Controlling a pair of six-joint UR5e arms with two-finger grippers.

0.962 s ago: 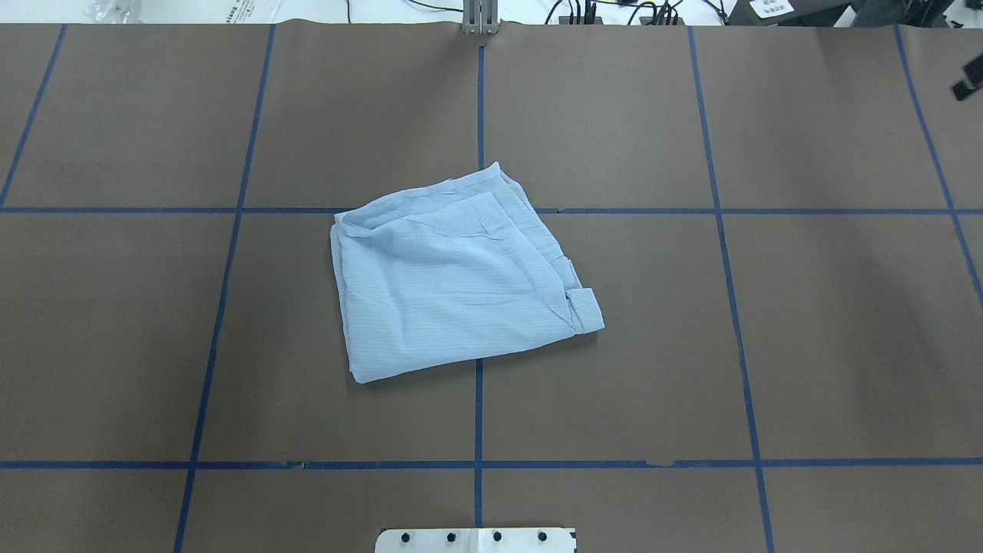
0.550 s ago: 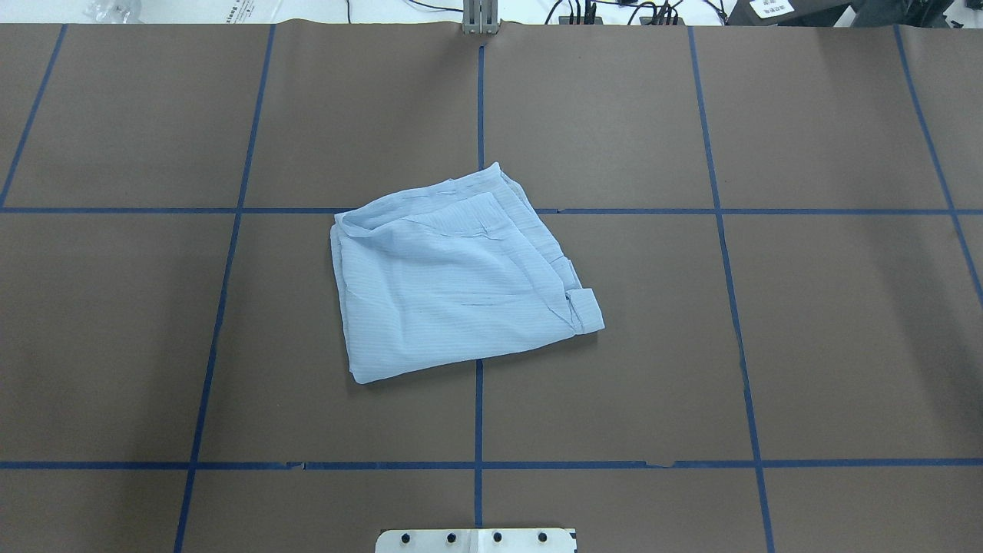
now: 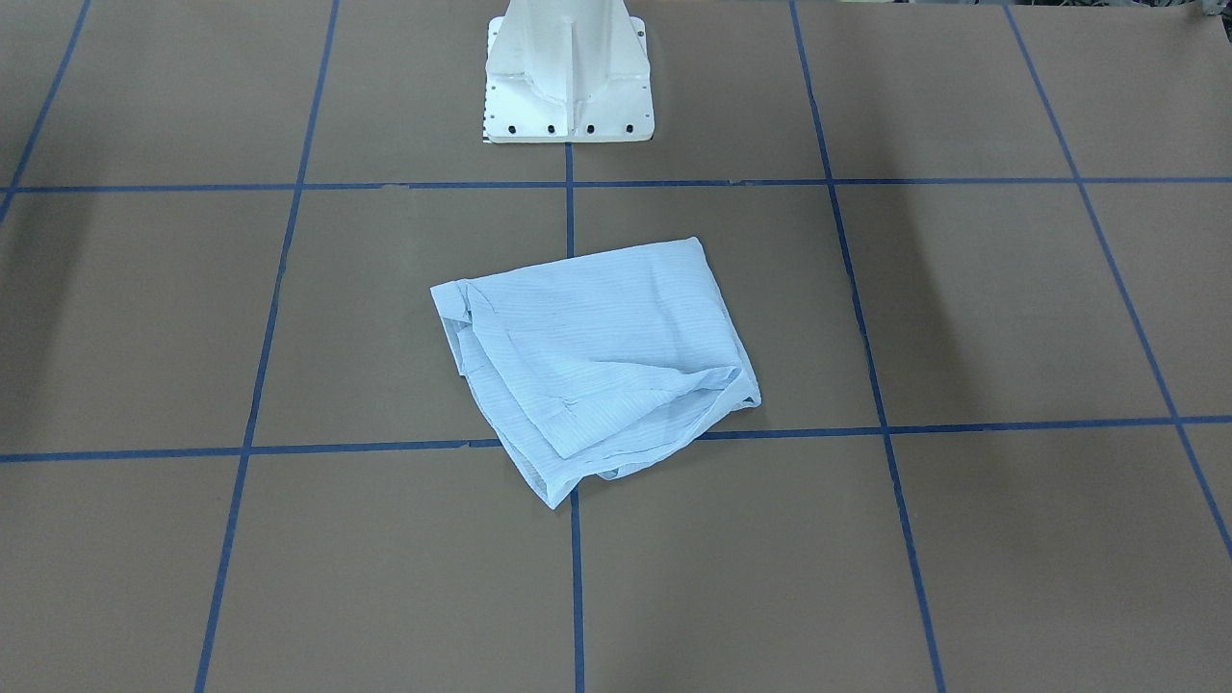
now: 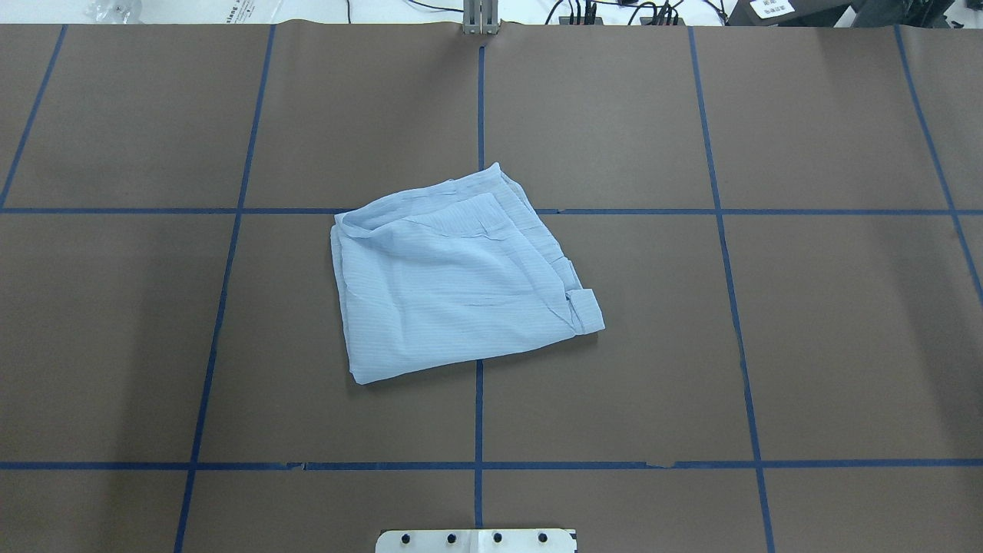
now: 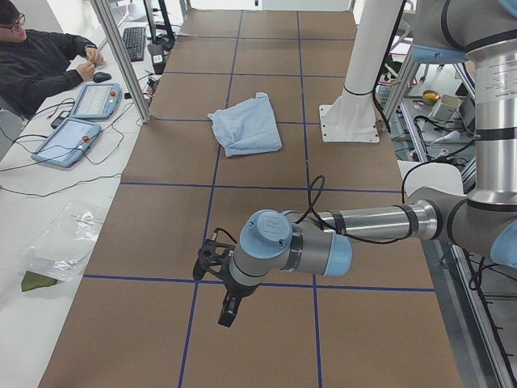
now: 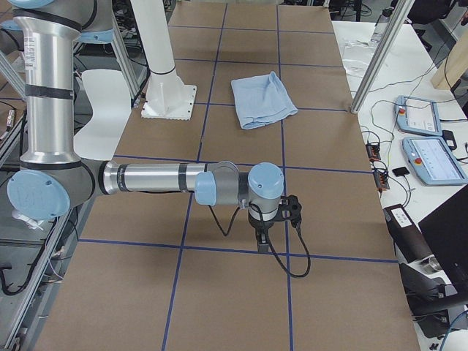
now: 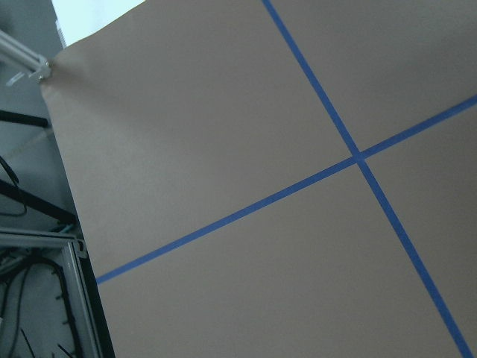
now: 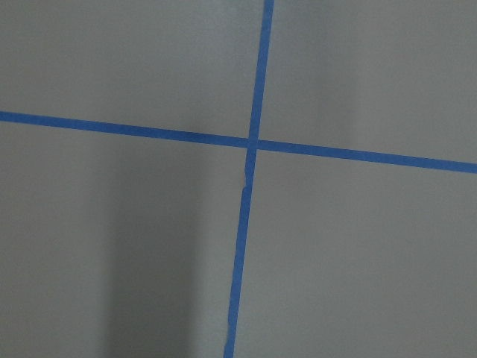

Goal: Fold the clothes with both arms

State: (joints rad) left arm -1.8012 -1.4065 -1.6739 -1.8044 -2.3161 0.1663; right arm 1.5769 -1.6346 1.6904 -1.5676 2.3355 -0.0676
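Well apart from both grippers, the shirt (image 4: 453,284) lies folded into a thin, rumpled, pale-blue square on the brown papered table (image 4: 806,346); only the side views show the left gripper (image 5: 227,311) and right gripper (image 6: 262,241) (I cannot tell how wide either stands); the wrist cameras catch just blue tape (image 7: 358,156).

One shirt (image 4: 461,284), two robot arms (image 5: 371,220) (image 6: 146,178), one white pedestal (image 3: 568,87), one person (image 5: 32,65).
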